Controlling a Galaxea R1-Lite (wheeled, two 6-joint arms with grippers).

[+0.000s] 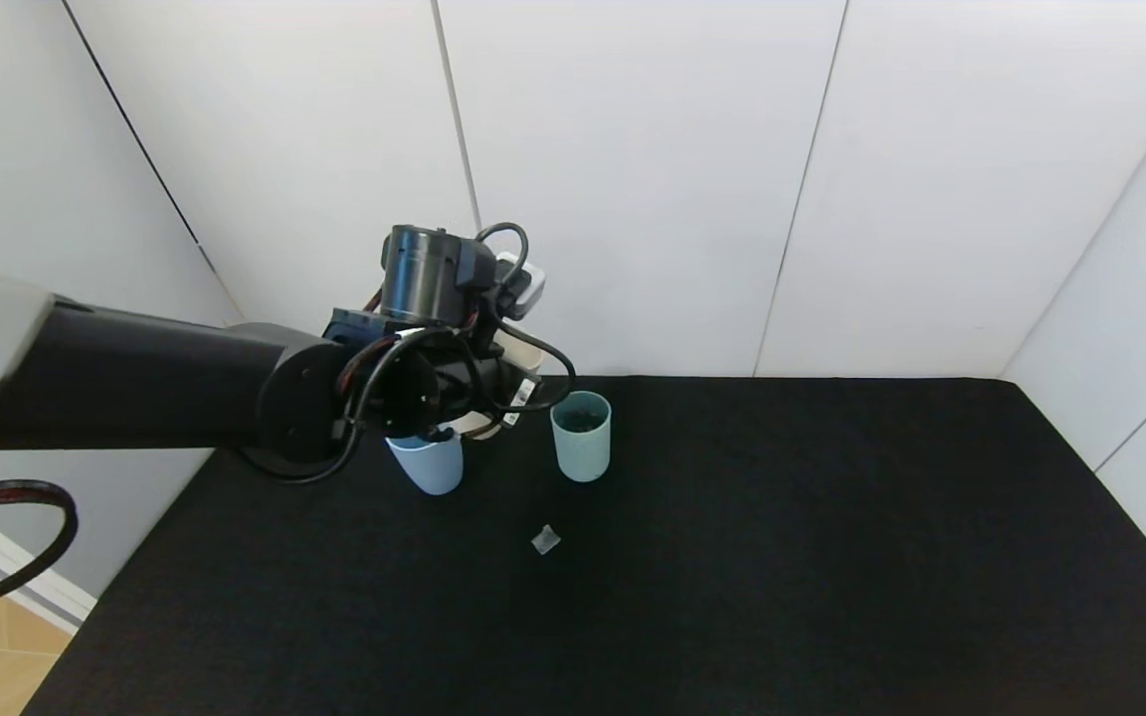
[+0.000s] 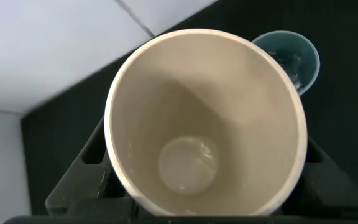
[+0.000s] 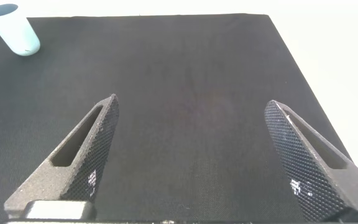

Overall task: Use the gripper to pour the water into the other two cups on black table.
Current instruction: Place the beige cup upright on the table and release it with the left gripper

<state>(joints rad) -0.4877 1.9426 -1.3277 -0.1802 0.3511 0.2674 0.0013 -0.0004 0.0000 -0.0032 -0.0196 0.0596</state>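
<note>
Gripping: left gripper (image 1: 474, 398) pinching cream cup (image 2: 205, 121), tilted over light blue cup (image 1: 428, 463) at black table (image 1: 732, 557) rear left. Teal cup (image 1: 581, 436) just beside, upright. Small clear scrap (image 1: 545, 540) nearer front. Right gripper (image 3: 197, 155): fingers spread, above bare table.

light blue cup (image 1: 428, 465) and teal cup (image 1: 581, 436) stand upright, apart, on the black table (image 1: 732, 557).

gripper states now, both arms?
Left gripper: shut on the cream cup, above the blue cup.
Right gripper: open, empty.
</note>
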